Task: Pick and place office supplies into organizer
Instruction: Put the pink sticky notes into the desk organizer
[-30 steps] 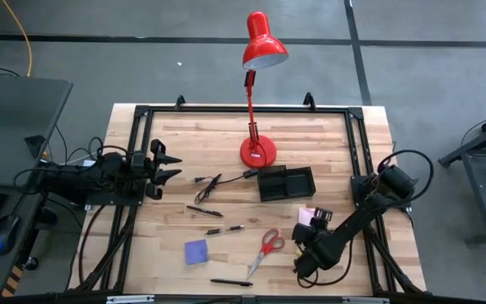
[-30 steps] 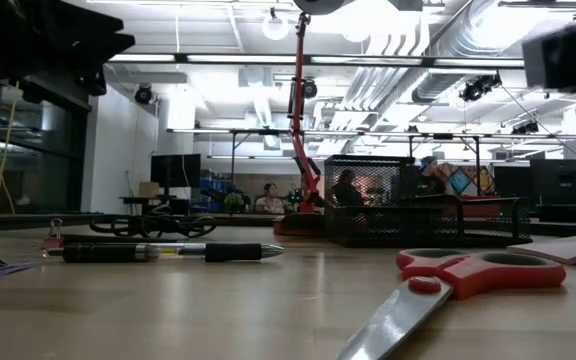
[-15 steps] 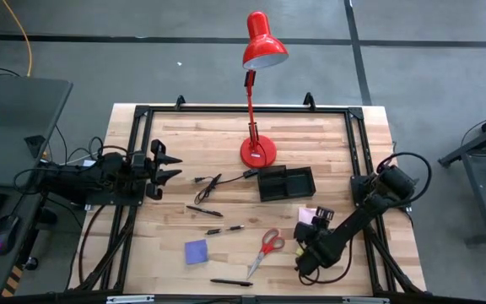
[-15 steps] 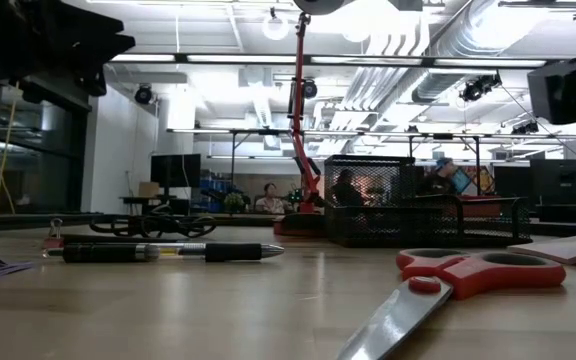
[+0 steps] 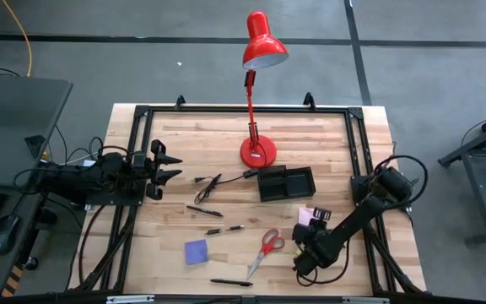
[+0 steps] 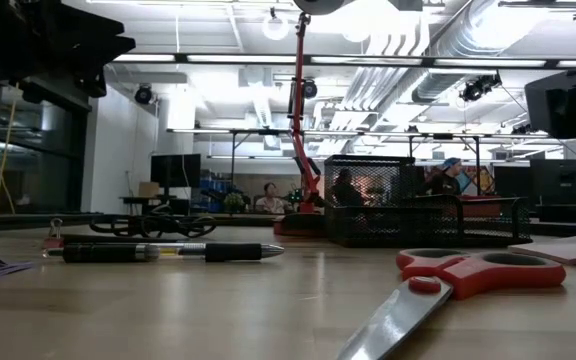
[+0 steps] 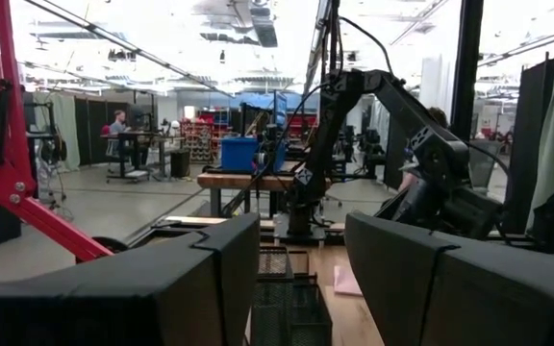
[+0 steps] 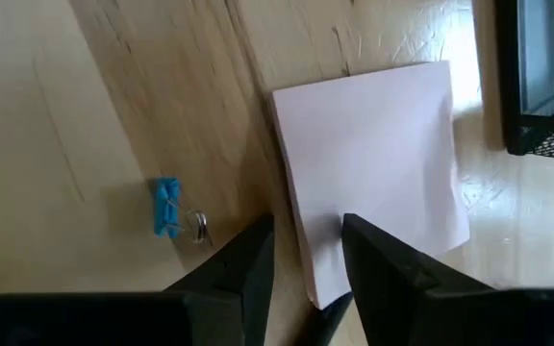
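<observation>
Pale pink square sticky-note pad [image 8: 368,178] lies flat beside the black mesh organizer [image 5: 285,182]; right gripper [image 8: 308,252], fingers apart, straddles its near edge to pinch it.

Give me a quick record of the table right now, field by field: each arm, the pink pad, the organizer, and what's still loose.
Left gripper: open, parked at the table's left edge.
Right gripper: low over the pink sticky pad, fingers straddling its edge.
Pink sticky pad: flat on the table beside the organizer.
Organizer: near the red lamp.
Still loose: scissors, purple pad, pens, blue binder clip.
</observation>
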Tool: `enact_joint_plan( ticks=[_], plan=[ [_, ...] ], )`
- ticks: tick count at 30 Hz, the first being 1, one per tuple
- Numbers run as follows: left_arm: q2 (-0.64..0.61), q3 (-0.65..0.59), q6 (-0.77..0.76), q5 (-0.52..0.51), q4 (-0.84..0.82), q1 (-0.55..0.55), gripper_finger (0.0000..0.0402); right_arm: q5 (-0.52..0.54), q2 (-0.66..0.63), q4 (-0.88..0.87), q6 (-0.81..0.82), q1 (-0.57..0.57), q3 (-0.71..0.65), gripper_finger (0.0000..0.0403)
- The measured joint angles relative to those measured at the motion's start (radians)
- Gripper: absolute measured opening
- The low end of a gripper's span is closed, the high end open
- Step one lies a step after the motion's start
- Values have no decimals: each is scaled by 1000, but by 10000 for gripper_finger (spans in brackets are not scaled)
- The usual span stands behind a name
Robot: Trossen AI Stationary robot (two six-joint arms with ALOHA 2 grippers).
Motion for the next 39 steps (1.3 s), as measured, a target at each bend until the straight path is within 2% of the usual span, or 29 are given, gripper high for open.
enact_joint_plan(
  ticks=[7,12,14,20,26,35,39],
  plan=[
    [0,0,-2,0,0,0,145,16,30,-32,50,0,2,98],
    [0,0,-2,0,0,0,145,14,34,-40,75,0,-1,24],
    [0,0,-1,0,0,0,145,15,35,-41,80,-1,-2,8],
    [0,0,0,0,-1,0,145,98,41,-89,125,-2,31,3],
    [0,0,0,0,-4,0,145,224,38,-258,170,-1,127,1],
    [0,0,0,0,-7,0,145,282,37,-428,180,-7,251,0],
    [0,0,0,0,-7,0,145,343,36,-462,164,-15,273,0]
  ],
)
